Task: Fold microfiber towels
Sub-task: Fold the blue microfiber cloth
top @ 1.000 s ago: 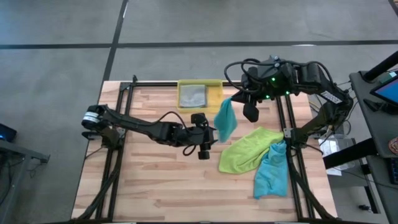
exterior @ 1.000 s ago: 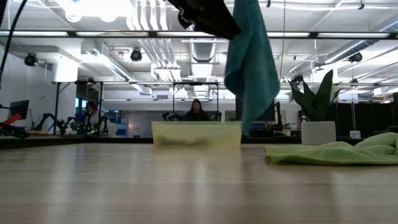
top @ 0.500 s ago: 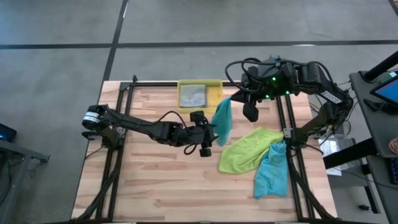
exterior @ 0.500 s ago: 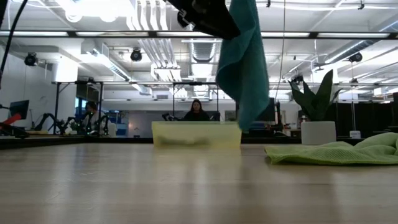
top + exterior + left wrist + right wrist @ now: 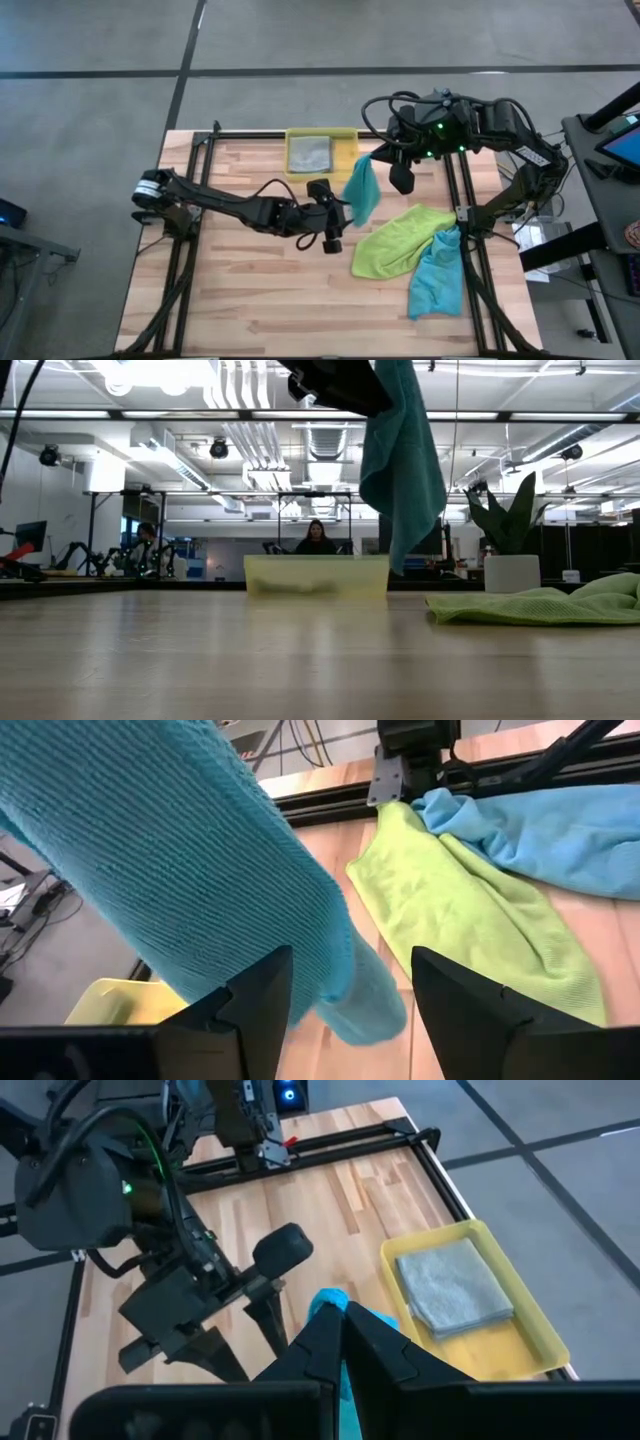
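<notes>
right gripper point(image 5: 378, 156) was pinched together on a top corner of the teal towel point(image 5: 362, 190), holding it up in the air so it hung free above the table point(image 5: 240, 290); in the low view the cloth point(image 5: 402, 460) dangled clear of the wood. left gripper point(image 5: 338, 212) sat at about 9 o'clock of the hanging cloth, fingers point(image 5: 262, 1000) spread apart, with the towel's lower edge point(image 5: 350, 1010) just in front of the gap and not yet between the pads.

change over the last second: the hanging towel swung a bit toward the left gripper, then drifted back. both arms barely moved and neither gripper changed its opening. looked like the cloth was still settling, so my read is the left arm was waiting to catch the free bottom corner and spread it flat.

other towels: lime green towel point(image 5: 395, 240) lay crumpled on the table at roughly 5 o'clock of the hanging one, with a second teal towel point(image 5: 437, 275) bunched against its far edge near the right arm's frame rail. grey towel point(image 5: 309, 153) lay folded in the yellow bin point(image 5: 350, 140) at 12 o'clock on the table.

progress guess: one done, one in hand, two untouched. risk: grabbing a swinging edge could catch a fold rather than the corner.
</notes>
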